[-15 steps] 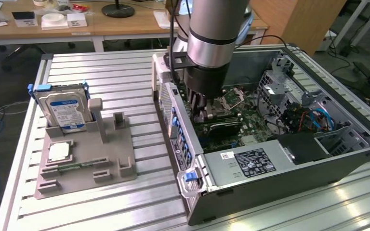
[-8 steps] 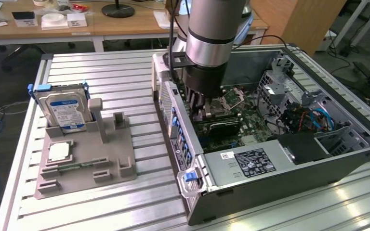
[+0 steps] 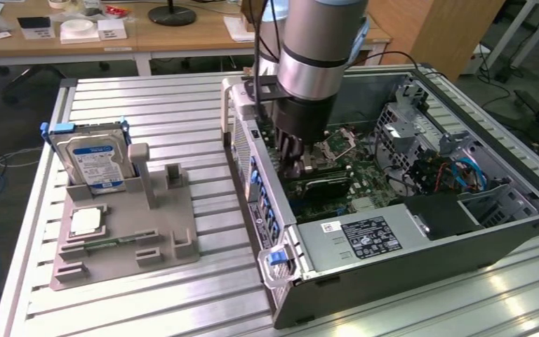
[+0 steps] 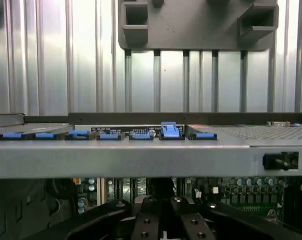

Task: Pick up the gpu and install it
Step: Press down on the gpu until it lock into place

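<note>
Dark gpu (image 3: 324,188) sits on the motherboard inside the open computer case (image 3: 420,246); we see our claw (image 3: 293,167) closed tight above it.

Slatted metal table (image 3: 138,98), grey fixture (image 3: 124,242), computer case (image 3: 410,260)

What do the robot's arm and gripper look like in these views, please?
The arm is a thick cylinder: a grey upper section, a polished silver band, then a black wrist segment. Below it the gripper is black with slim dark fingers bearing small round screws. A black cable runs alongside the arm.
</note>
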Tool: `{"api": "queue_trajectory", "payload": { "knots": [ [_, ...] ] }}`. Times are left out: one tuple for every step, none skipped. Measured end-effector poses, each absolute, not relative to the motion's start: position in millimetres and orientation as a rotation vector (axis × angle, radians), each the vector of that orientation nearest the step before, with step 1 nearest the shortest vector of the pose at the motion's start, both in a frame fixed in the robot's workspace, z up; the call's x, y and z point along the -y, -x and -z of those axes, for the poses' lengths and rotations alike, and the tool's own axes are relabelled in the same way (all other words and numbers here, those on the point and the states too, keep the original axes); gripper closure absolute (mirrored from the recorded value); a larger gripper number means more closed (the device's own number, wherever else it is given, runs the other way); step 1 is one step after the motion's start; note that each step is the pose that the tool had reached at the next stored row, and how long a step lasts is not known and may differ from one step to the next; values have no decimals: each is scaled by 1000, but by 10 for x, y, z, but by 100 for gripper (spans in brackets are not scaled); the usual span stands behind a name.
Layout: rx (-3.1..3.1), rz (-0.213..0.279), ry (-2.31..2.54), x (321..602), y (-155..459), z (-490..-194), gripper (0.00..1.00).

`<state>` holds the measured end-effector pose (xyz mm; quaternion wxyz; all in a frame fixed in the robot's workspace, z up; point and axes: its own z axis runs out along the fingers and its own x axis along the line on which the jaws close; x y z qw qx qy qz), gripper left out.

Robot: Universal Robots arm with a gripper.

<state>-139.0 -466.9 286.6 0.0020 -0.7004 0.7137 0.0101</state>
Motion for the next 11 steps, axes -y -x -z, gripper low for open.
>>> {"api": "queue_trajectory", "payload": {
  "knots": [
    [-2241,-35,2199,4669,1352,-2865,89],
    [-2242,-37,2201,4669,1315,-2864,89],
    [-2242,-40,2202,4668,1280,-2861,89],
    [-2243,-42,2203,4667,1248,-2859,89],
    [-2244,-44,2204,4665,1222,-2856,89],
    [-2245,-46,2205,4663,1201,-2853,89],
    [-2245,-47,2206,4662,1190,-2849,89],
    [-2245,-47,2206,4660,1187,-2843,89],
    [-2245,-47,2206,4655,1187,-2838,89],
    [-2245,-47,2206,4645,1187,-2835,89],
    [-2244,-47,2207,4631,1187,-2832,89]
  ]
}}
